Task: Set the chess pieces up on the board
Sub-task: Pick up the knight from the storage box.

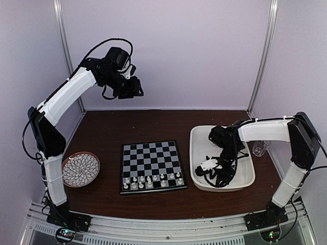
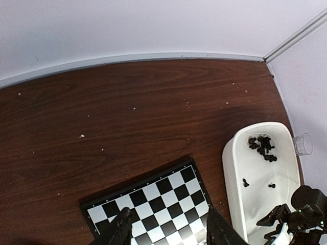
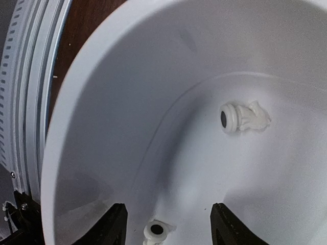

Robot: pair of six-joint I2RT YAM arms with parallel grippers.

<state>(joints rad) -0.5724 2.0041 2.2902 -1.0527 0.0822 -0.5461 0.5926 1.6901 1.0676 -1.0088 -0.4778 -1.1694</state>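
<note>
While white pieces were set on the board, black pieces were not. Left gripper and right gripper were parted.

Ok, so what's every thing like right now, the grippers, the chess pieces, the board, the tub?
Left gripper: open, empty, raised high.
Right gripper: open, down in the tray, holding nothing.
White tray: upright, loose pieces inside.
Standing white pieces: upright on the board's near rows.
Black pieces: heaped loose in the tray.
Tipped white piece: lying on its side in the tray.
Board: flat, far rows bare.
</note>
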